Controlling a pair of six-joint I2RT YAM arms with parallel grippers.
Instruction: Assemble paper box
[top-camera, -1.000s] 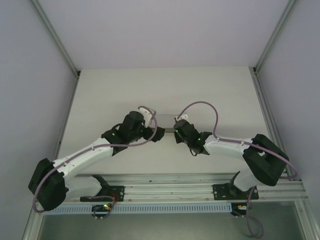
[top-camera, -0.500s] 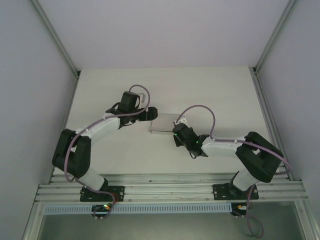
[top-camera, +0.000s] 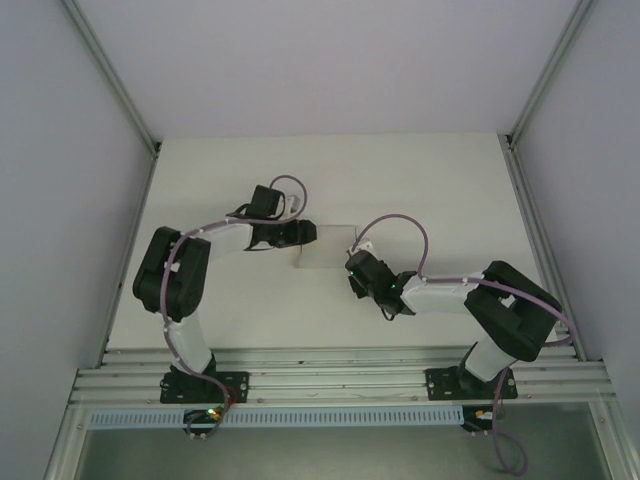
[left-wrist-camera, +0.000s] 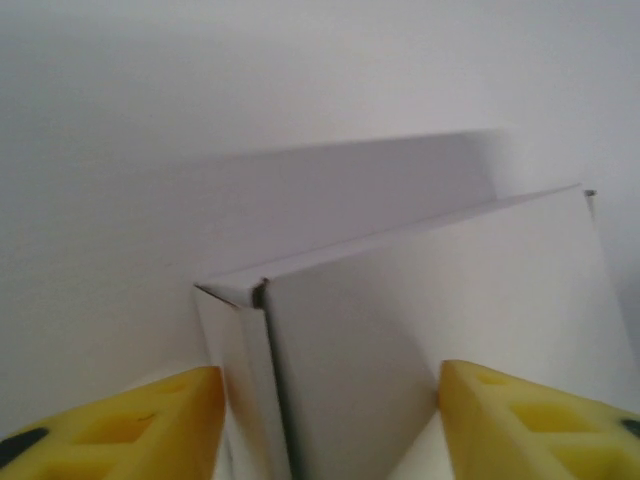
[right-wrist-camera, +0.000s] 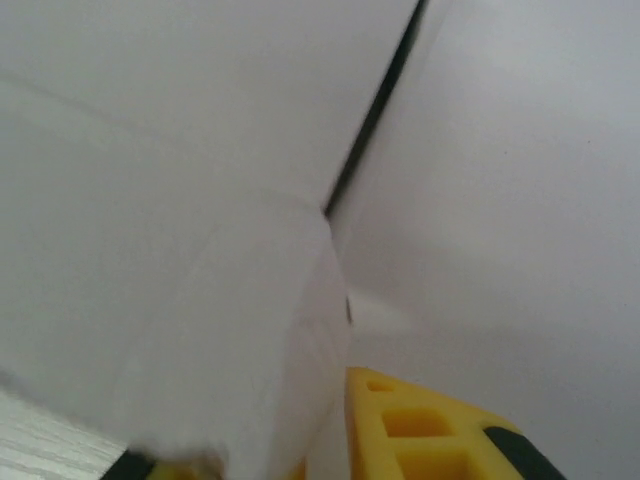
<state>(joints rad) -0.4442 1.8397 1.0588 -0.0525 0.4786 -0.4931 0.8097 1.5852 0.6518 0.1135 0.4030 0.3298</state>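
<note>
Plain white paper box; off-white counter; yellow pads on the left claw; cables seemingly mauve.

White table; paper box on it, near centre.

no readable text, no labels, no brands, no numbers, no signs
</note>
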